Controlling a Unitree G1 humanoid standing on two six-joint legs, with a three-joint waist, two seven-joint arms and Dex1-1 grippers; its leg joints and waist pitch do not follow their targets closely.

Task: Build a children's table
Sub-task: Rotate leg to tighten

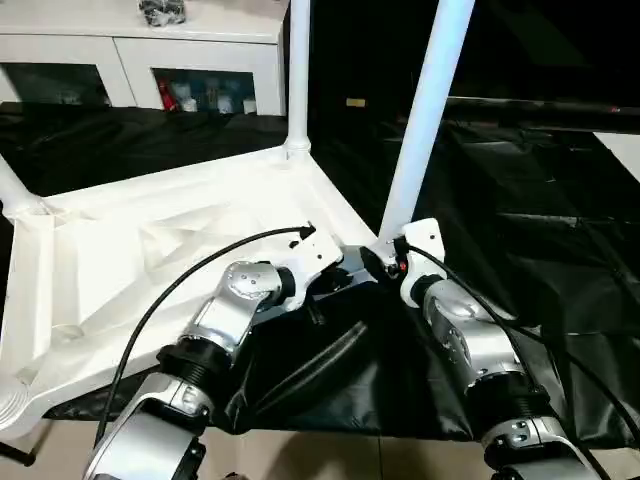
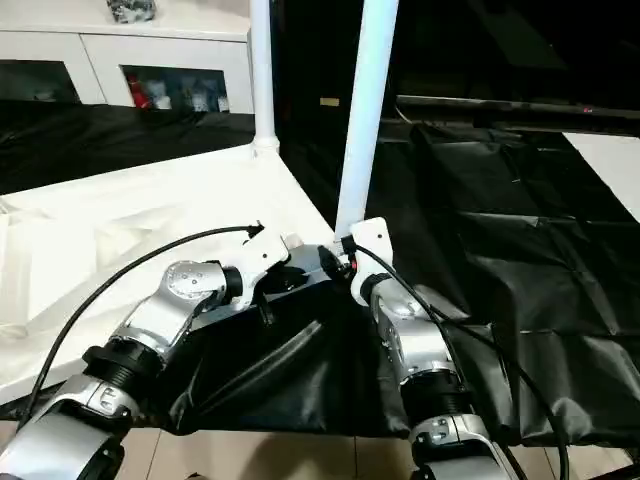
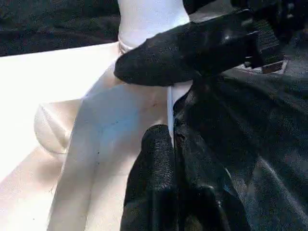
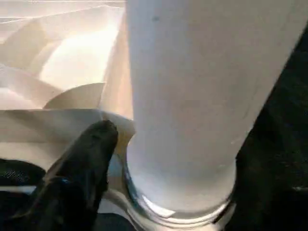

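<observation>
You're looking over a black sheet [image 1: 520,240] spread across the work area, with a white cabinet [image 1: 150,50] at the far left. The table top [image 1: 150,260] lies underside up on the sheet, left of centre. One leg [image 1: 297,70] stands in its far corner socket. A second leg [image 1: 425,110] rises from the near right corner, where both grippers meet. Your left gripper [image 3: 161,103] pinches the top's rim beside that socket. Your right gripper [image 1: 385,262] sits at the leg's base, one finger [image 4: 82,168] touching the rim; it's partly open.
</observation>
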